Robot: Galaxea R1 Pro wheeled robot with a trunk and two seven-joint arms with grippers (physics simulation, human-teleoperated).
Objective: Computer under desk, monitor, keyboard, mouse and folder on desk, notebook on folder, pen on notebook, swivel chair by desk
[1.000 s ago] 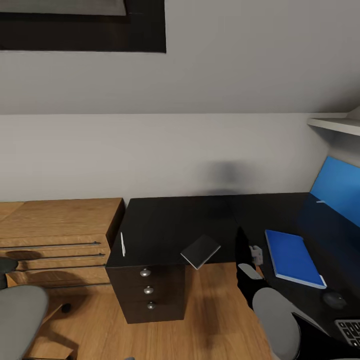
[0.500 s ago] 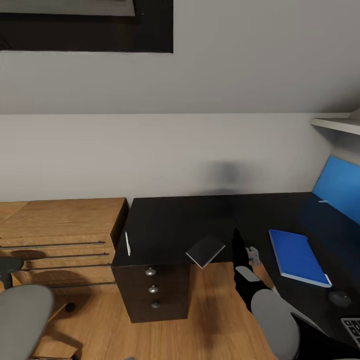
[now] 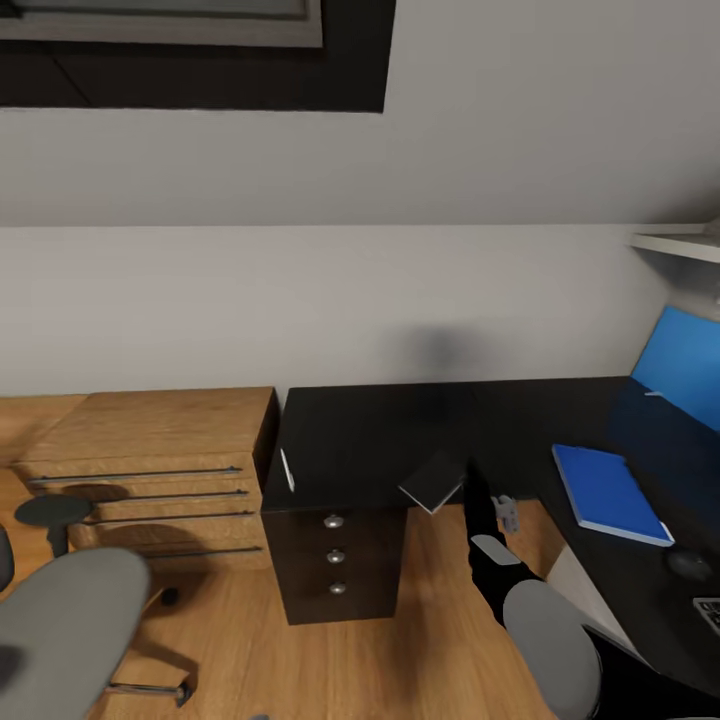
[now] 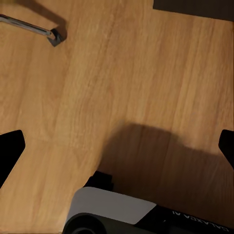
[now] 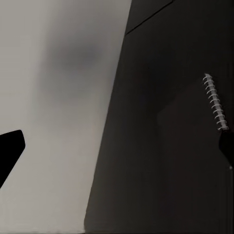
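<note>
The black desk [image 3: 380, 440] fills the middle and right of the head view. A grey notebook [image 3: 432, 483] lies at its front edge, one corner hanging over. My right gripper [image 3: 470, 476] is just to the right of it, open; the right wrist view shows the notebook's spiral binding [image 5: 214, 105] close to one fingertip. The whitish pen [image 3: 287, 470] lies near the desk's left edge. The blue folder [image 3: 610, 493] rests on the right wing, with the mouse [image 3: 690, 565] and a corner of the keyboard [image 3: 710, 612] nearer me. The swivel chair [image 3: 65, 625] stands at lower left. My left gripper [image 4: 117, 146] hangs open over the floor.
A light wooden dresser [image 3: 150, 450] butts against the desk's left side. The drawer pedestal [image 3: 335, 555] sits under the desk's left end. A blue wall panel [image 3: 680, 375] and a white shelf [image 3: 680, 245] are at the far right. A chrome chair leg [image 4: 34, 29] crosses the wood floor.
The whole head view has shifted, so desk, dresser and chair now sit further right in the picture. My right arm keeps its place beside the notebook.
</note>
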